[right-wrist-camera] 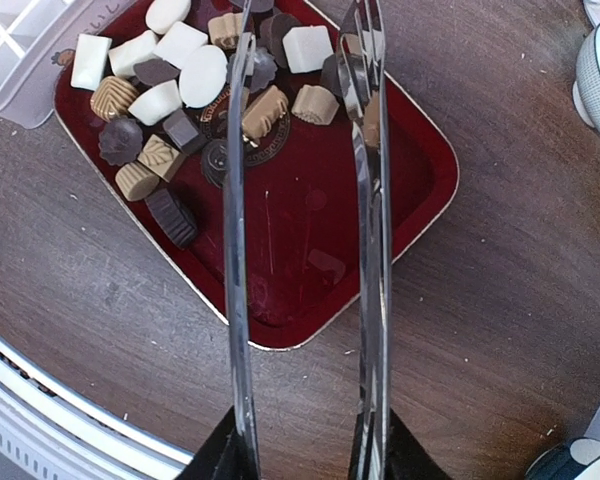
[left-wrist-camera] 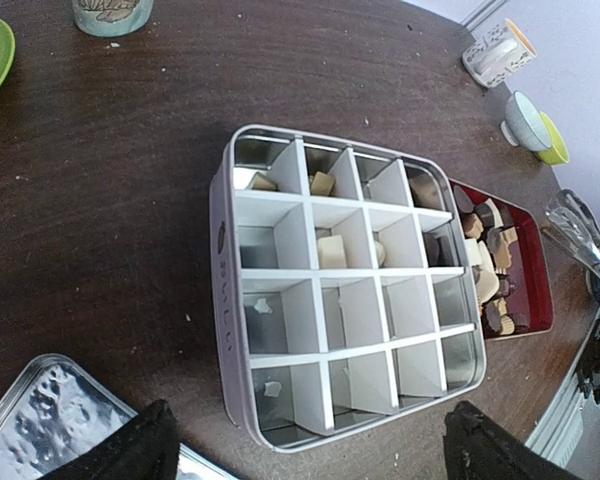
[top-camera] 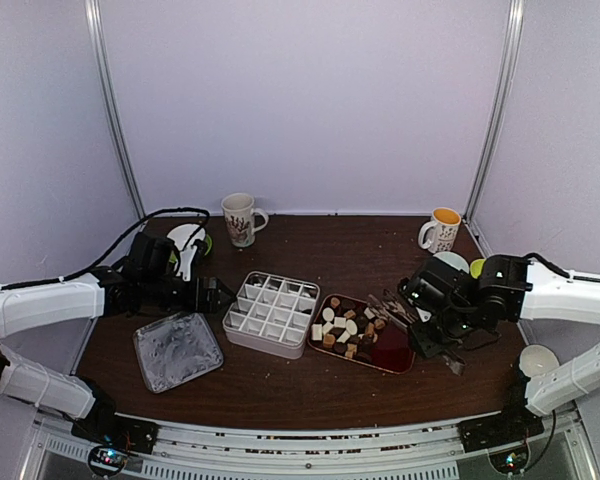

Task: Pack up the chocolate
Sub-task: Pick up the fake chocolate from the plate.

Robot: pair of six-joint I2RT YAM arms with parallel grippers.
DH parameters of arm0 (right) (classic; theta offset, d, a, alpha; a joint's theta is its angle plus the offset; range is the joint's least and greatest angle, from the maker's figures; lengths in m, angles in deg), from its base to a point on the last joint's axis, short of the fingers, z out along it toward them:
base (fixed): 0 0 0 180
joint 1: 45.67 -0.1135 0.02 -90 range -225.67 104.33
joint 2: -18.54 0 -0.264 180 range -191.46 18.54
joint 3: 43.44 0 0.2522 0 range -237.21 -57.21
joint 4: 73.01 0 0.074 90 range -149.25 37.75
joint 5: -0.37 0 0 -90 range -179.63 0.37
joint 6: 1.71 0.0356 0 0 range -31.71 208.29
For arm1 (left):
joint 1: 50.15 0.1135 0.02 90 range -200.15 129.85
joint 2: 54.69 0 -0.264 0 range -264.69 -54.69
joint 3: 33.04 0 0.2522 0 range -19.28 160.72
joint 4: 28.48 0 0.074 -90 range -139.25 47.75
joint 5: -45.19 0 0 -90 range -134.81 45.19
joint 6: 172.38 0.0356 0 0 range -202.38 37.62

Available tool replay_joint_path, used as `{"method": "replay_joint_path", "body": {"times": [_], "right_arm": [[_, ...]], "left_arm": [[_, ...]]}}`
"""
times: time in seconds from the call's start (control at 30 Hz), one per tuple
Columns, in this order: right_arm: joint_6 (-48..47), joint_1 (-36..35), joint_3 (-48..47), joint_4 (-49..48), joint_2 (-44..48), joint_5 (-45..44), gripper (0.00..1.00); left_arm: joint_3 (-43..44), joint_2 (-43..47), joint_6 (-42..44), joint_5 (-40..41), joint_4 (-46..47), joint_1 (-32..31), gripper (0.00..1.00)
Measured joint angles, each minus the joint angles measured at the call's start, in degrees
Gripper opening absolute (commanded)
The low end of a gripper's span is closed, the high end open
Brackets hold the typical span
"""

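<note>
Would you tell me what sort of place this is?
Probably a robotics lab test booth: plain walls enclose the table, a left arm and right arm flank it, a red tray holds chocolates.

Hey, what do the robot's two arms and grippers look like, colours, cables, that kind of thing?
Both the left arm and right arm have smooth white link shells with black joints and black wrist sections. A black cable loops off the left arm. The left gripper and right gripper are black, with two blunt fingers each.
</note>
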Motion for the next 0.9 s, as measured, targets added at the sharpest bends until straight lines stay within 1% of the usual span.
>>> {"method": "replay_joint_path", "body": {"times": [0.4, 0.67, 0.9], "right_arm": [[-0.07, 2.34, 0.46, 1.95, -0.63, 1.7, 0.39], [-0.72, 2.73, 0.52, 2.34, -3.5, 3.41, 0.38], [-0.66, 2.95, 1.03, 2.16, -4.33, 3.91, 0.37]], "left_arm": [[-1.36, -0.02, 0.02, -0.61, 2.93, 0.0, 0.95], [-3.37, -0.02, -0.04, -4.09, 6.51, -0.22, 0.95], [-4.24, 0.0, -0.04, -4.76, 7.89, -0.28, 0.95]]}}
